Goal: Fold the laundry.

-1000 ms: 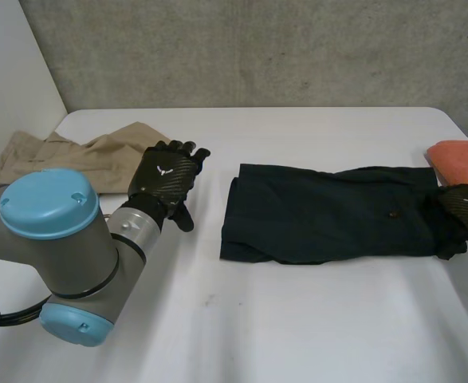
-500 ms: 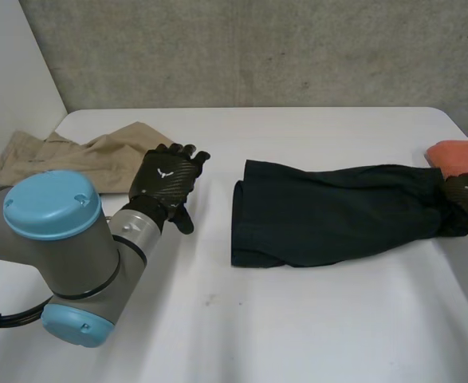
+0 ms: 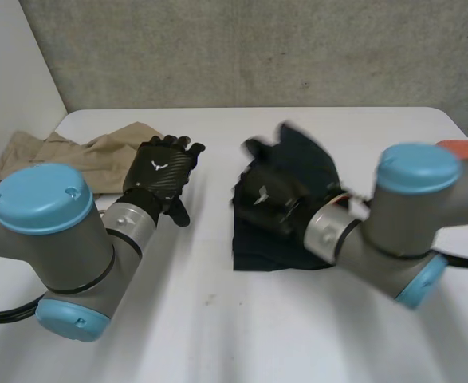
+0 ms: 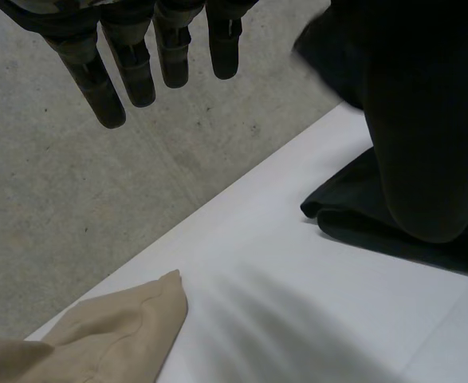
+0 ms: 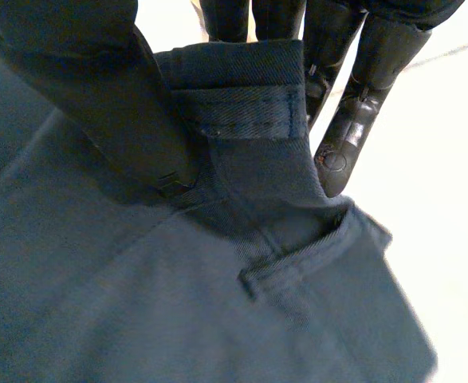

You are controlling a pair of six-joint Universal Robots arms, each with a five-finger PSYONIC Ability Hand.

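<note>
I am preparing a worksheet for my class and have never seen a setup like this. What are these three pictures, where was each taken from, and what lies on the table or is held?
This is a robot with two arms at a white table, each ending in a black hand. The wide picture looks down from a camera between and behind the arms. The other two come from cameras on the wrists, looking along each palm. On the table lie a tan garment, a dark blue garment and, at the right edge, an orange cloth. The right hand pinches an edge of the dark blue garment between thumb and fingers. The left hand holds nothing, and its fingers are straight.
</note>
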